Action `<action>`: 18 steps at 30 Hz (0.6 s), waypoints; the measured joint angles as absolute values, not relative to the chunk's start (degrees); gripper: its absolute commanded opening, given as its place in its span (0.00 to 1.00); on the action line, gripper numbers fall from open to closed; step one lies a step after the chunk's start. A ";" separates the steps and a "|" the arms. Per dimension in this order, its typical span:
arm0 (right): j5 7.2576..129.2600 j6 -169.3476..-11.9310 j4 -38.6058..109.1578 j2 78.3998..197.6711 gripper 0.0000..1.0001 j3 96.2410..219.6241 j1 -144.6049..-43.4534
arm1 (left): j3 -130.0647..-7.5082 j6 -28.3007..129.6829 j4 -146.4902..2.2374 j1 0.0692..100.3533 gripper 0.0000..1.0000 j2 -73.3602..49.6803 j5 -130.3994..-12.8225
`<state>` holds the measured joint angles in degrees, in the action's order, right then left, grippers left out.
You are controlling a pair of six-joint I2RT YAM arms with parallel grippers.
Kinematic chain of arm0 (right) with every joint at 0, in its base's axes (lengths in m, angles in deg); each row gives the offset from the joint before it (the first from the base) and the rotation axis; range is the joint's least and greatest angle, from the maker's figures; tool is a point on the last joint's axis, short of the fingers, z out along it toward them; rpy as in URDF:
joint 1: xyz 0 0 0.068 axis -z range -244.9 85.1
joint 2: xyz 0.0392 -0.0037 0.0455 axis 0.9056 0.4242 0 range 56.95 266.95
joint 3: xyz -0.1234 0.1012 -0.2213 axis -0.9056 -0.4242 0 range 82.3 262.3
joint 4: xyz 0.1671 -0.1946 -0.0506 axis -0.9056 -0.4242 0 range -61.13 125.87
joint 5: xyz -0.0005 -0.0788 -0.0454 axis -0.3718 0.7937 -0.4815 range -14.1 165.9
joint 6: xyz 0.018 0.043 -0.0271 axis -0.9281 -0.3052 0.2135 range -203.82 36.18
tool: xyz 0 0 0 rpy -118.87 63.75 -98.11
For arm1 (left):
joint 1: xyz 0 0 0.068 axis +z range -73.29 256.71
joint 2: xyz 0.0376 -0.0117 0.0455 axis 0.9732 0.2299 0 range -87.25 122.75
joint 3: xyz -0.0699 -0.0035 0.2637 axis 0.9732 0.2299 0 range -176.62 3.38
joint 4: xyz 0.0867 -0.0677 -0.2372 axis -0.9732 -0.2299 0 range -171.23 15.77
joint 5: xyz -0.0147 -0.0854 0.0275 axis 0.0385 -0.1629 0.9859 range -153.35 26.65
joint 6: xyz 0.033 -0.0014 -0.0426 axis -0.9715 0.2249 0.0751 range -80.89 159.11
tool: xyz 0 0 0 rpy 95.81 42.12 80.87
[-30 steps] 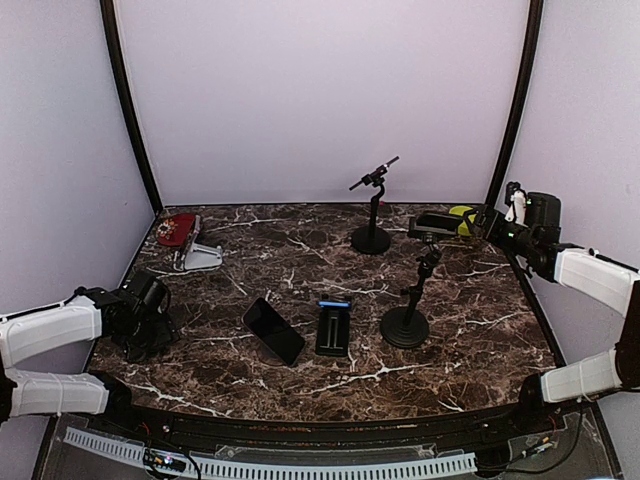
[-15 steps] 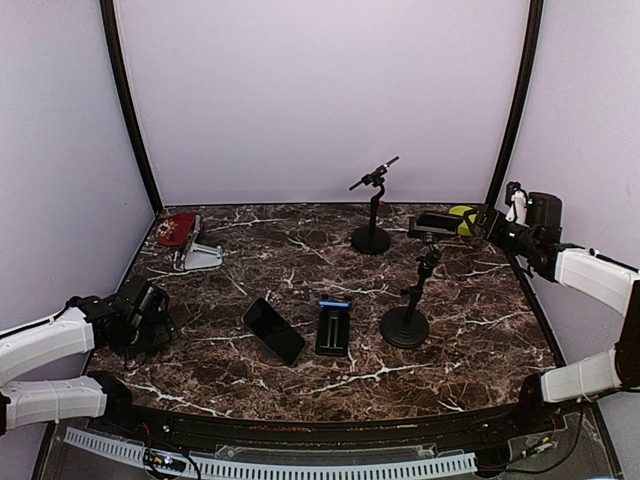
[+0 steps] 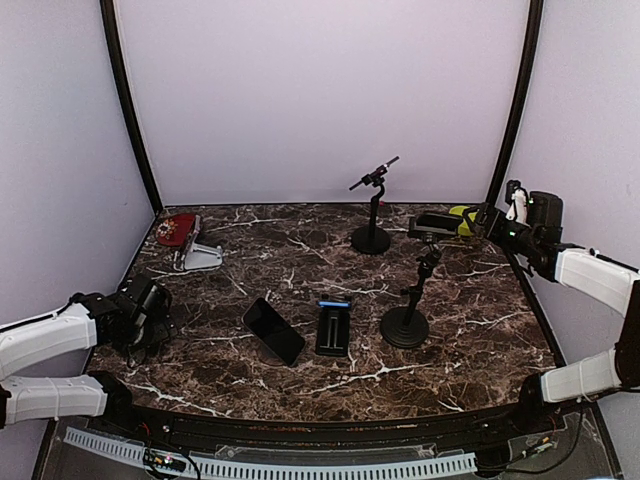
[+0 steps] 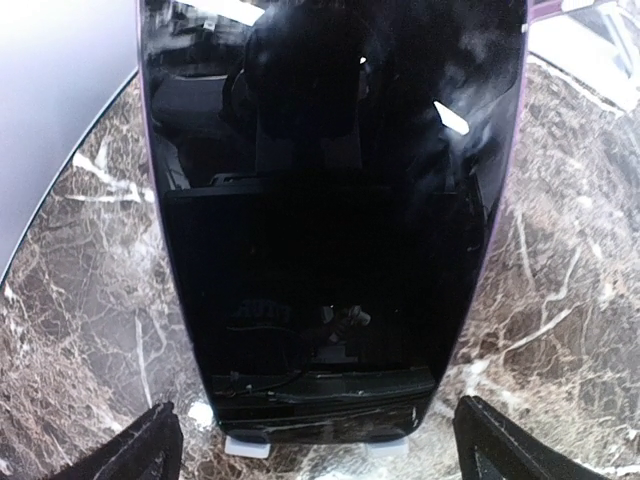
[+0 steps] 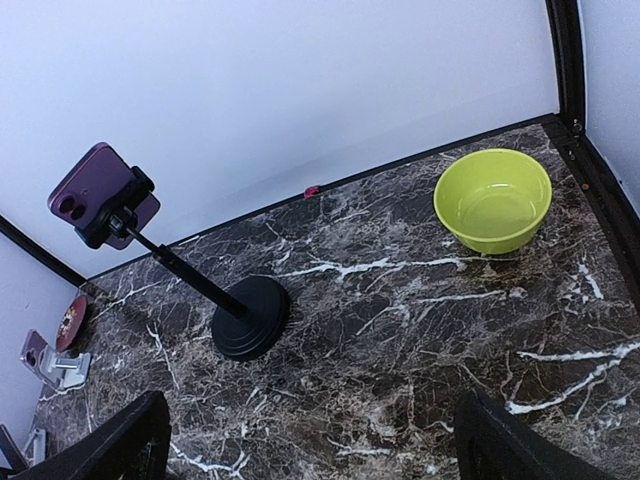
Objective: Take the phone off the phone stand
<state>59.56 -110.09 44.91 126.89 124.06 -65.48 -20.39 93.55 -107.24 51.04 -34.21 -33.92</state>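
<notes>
Two tall stands: the front stand, landmark for every place below, and the back stand behind it, slightly left. Each has a round black base and a thin post.
Two claws: the left claw is far left of the front stand, with its fingers spread wide and clear of both edges of the near phone. The right claw is just right of the front stand's top, with its fingers wide and gripping nothing.
Phones: four sure, one at the left claw, one lying flat and two clamped.
Near phone: black glass faces up and the rim is purple. Its long axis runs straight away from the left claw. Two white tabs show under its near end, and I cannot tell whether they belong to a stand.
One low white stand: far left and back, beside a red item.
Flat phone: left of the front stand's base, on the bench. Its long axis slants from back-left to front-right.
One black slab: between the flat phone and the front stand, with a blue far end. I cannot tell what it is.
Purple phone: clamped atop the back stand and tilted, with its lenses toward the right wrist camera. From above it is edge-on, a thin line rising to the right.
Top phone: clamped atop the front stand, with its long axis left to right and roughly level.
One green bowl: right of and behind the front stand.
</notes>
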 measured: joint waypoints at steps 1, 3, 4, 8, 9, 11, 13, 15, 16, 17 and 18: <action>59.52 -110.09 44.91 126.89 0.99 124.06 -65.48 | -20.54 93.44 -107.11 51.04 0.98 -34.21 -33.68; 59.26 -110.09 44.91 126.89 0.99 124.03 -65.35 | -20.78 93.22 -106.44 51.04 0.98 -34.17 -33.39; 59.19 -110.09 44.93 126.89 0.99 124.03 -65.28 | -20.85 93.07 -106.09 51.04 0.98 -34.06 -33.31; 59.08 -110.09 44.93 126.95 0.99 124.03 -65.26 | -22.00 92.23 -105.30 51.04 0.98 -32.35 -32.41; 59.04 -110.09 44.95 126.95 0.99 124.03 -65.26 | -22.29 92.02 -104.82 51.04 0.98 -31.87 -32.24; 58.99 -110.09 44.93 126.95 0.99 124.03 -65.26 | -22.92 91.64 -104.01 51.06 0.98 -30.82 -31.97; 58.95 -110.09 44.93 126.95 0.99 124.03 -65.26 | -23.38 91.34 -103.38 51.35 0.98 -29.90 -31.89; 58.95 -110.09 44.93 126.95 0.99 124.03 -65.24 | -23.69 91.16 -102.83 51.87 0.98 -29.16 -31.84; 58.95 -110.09 44.93 126.95 0.99 124.03 -65.22 | -23.69 91.14 -102.68 52.39 0.97 -29.01 -31.86; 58.95 -110.09 44.93 126.95 0.99 124.03 -65.22 | -23.69 91.08 -102.61 53.03 0.97 -29.01 -31.93; 58.95 -110.09 44.93 126.95 0.99 124.03 -65.22 | -23.69 90.95 -102.59 53.77 0.97 -29.07 -31.95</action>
